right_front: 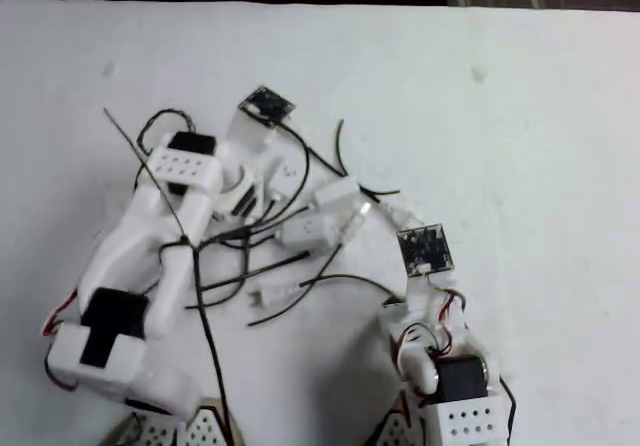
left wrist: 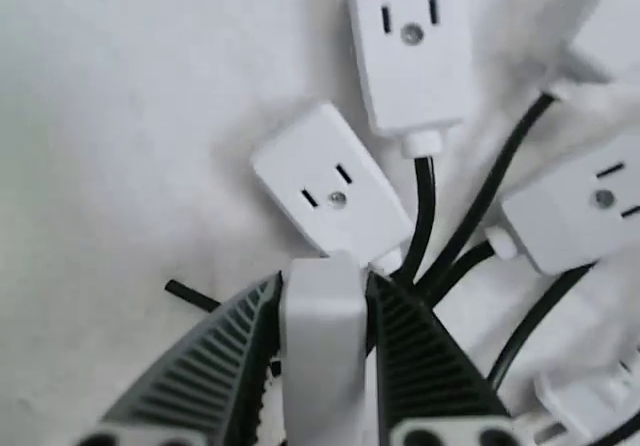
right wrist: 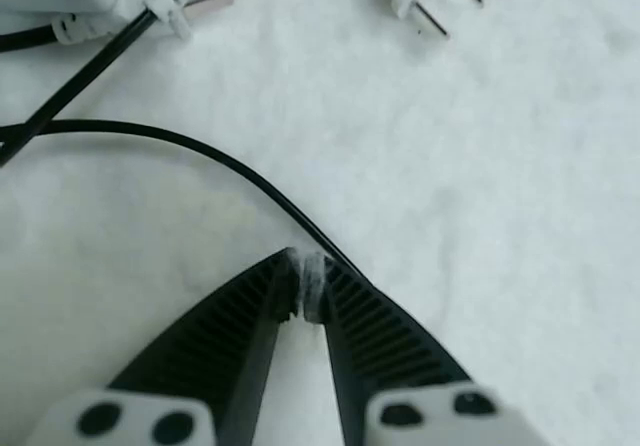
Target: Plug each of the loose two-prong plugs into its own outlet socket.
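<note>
Left claw [left wrist: 322, 284] pinching smooth white boxy plug [left wrist: 322, 356], long axis aimed at outlet socket [left wrist: 330, 186]; right claw [right wrist: 302, 288] pressed together.

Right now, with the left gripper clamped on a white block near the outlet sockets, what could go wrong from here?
1. The nearest outlet socket lies tilted before the white block in the left gripper; a push may slide it instead of seating anything.
2. Beside it, black cords crowd together and could snag.
3. A black cord runs by the tips of the shut right gripper; moving that arm may drag it.
</note>
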{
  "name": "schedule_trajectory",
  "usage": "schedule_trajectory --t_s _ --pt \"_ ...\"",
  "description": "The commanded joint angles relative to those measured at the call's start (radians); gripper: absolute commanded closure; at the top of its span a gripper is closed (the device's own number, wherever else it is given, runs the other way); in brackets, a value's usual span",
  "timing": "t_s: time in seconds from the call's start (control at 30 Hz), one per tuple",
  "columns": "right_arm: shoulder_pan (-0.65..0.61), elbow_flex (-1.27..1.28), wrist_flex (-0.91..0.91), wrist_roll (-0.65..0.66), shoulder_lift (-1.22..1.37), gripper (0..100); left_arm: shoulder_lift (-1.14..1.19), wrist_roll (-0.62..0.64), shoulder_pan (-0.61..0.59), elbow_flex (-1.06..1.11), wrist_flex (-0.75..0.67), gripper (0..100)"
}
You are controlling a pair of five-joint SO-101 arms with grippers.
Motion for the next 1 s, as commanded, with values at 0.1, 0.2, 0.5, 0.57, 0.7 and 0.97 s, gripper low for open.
schedule_trajectory --t_s 0.1,0.2,0.5,0.57,0.7,0.97 --pt "0.001 0.009 0.007 -0.003 -0.008 98.1 -0.312 -0.169 -0.013 0.127 0.094 94" --pt "0.001 0.009 0.007 -0.003 -0.008 98.1 -0.426 -0.213 -0.013 0.250 0.087 94" --pt "0.001 0.009 0.007 -0.003 -0.008 98.1 -0.501 -0.267 -0.025 0.591 -0.144 86" --pt "0.001 0.009 0.007 -0.003 -0.008 98.1 -0.507 -0.267 -0.042 0.626 -0.180 79" --pt "0.002 0.009 0.007 -0.003 -0.008 98.1 -0.509 -0.267 -0.153 0.618 -0.252 71" --pt "0.001 0.009 0.007 -0.003 -0.008 98.1 -0.501 -0.279 -0.314 0.560 -0.336 69"
